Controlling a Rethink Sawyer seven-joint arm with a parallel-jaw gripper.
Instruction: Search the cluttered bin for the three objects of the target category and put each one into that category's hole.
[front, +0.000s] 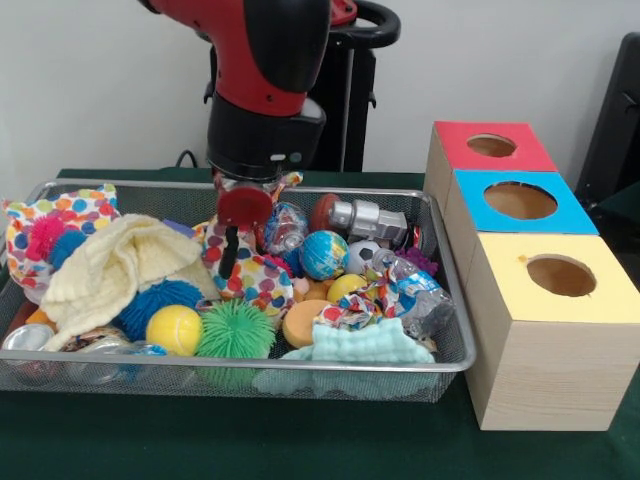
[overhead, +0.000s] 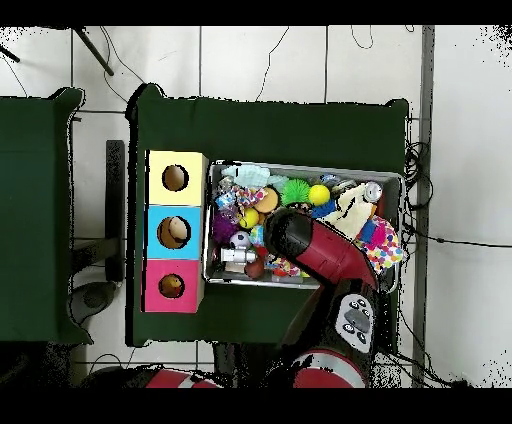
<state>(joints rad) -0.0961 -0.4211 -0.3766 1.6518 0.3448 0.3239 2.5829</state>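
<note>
The red and black arm's gripper (front: 232, 255) hangs low inside the silver wire-mesh bin (front: 452, 362), its tip down among the clutter near the bin's middle, against a polka-dotted white cloth (front: 255, 280). Whether its fingers are apart or together I cannot tell: the red disc on the wrist and the cloth hide them. Nothing says which category is wanted, so the target is a guess. If balls, the nearest lies just beside the gripper, toward the boxes: a blue and green globe-patterned ball (front: 324, 254), with a small black and white football (front: 362, 255) beyond it. A yellow tennis-type ball (front: 174, 329) sits on the gripper's other side, nearer the bin's front rim. The three wooden boxes (red-topped (front: 492, 146), blue-topped (front: 520, 201), yellow-topped (front: 561, 276)) stand just outside the bin, past the globe ball, so any carry runs that way.
</note>
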